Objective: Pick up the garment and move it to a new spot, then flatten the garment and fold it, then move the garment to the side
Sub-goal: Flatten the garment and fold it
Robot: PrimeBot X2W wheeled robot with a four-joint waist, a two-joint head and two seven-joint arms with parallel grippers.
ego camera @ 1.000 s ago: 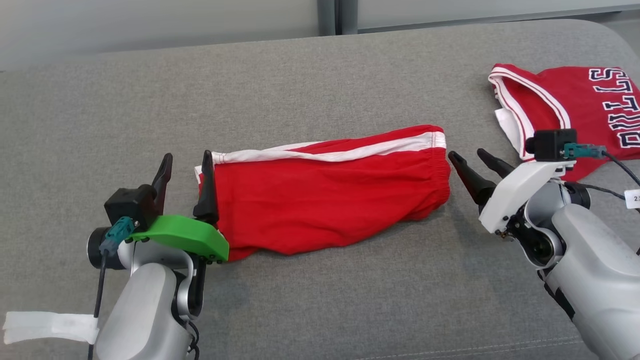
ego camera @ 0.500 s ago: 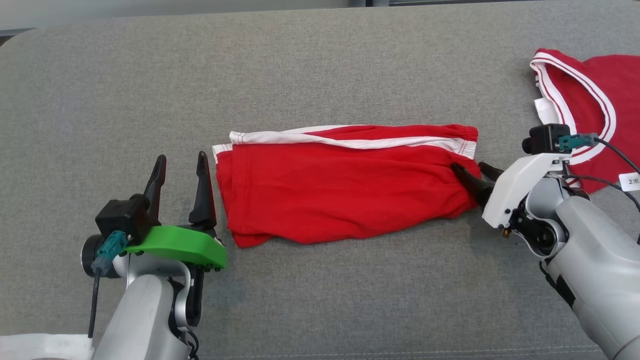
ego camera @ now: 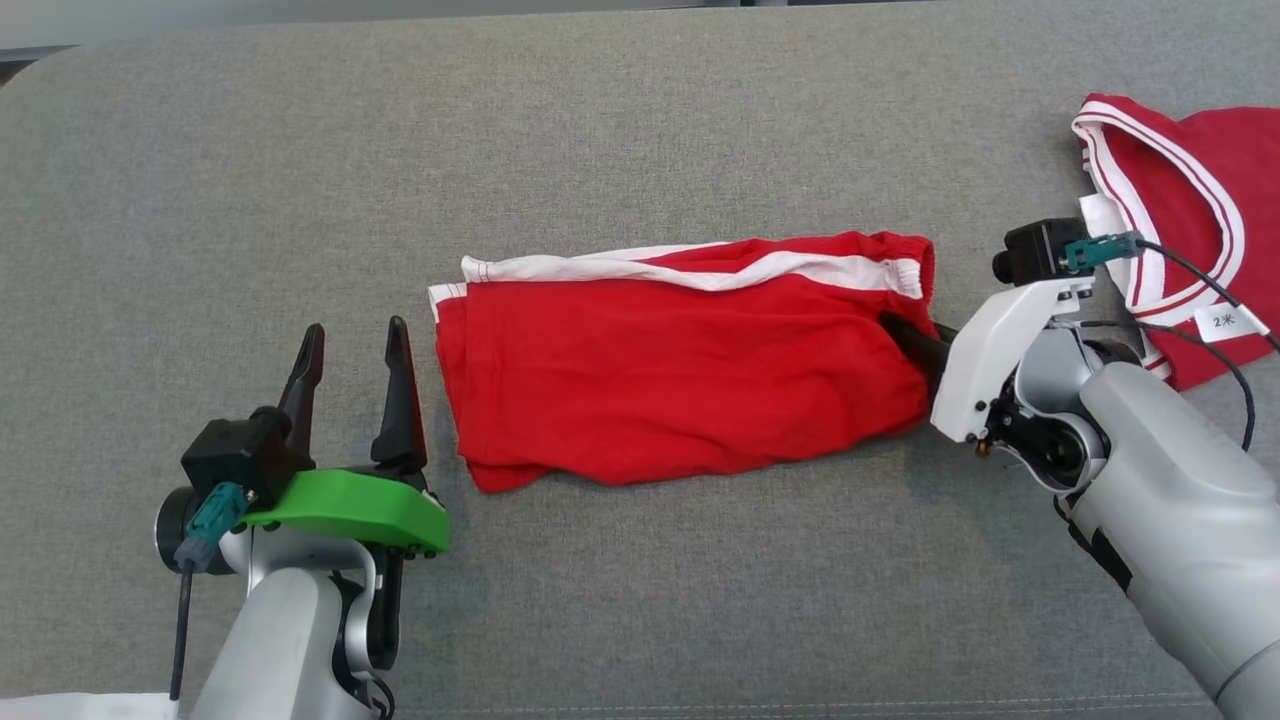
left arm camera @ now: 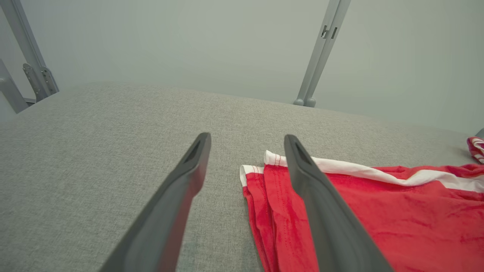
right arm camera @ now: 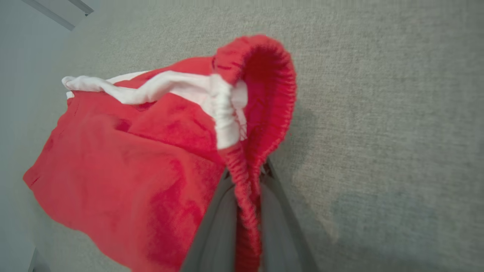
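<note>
The red shorts point(ego camera: 680, 370) are lying folded across the middle of the grey cushion point(ego camera: 640, 130), the white side stripe point(ego camera: 700, 270) running along their far edge. A red jersey point(ego camera: 1180, 190) with white trim is resting well apart at the cushion's right end, beyond the right arm.

The right gripper point(ego camera: 905, 335) is pinching the right end of the shorts, its dark fingers closed tight on the cloth. From the head camera the fingertips are burying themselves in red fabric, so the grip is hard to read there. The right wrist view is making it plain: the gathered elastic waistband point(right arm camera: 272, 94) is running straight down between the two fingers, squeezed on both sides, and is arching up in a loop above their tips.

The left gripper point(ego camera: 356, 327) is hovering just beside the left end of the shorts, its fingers spread wide and holding nothing. The left wrist view is showing the hem point(left arm camera: 261, 177) passing behind the right-hand finger, while the other finger is pointing over bare cushion. That view is also taking in a pale wall and grey metal struts point(left arm camera: 321, 56) past the cushion's far edge.
</note>
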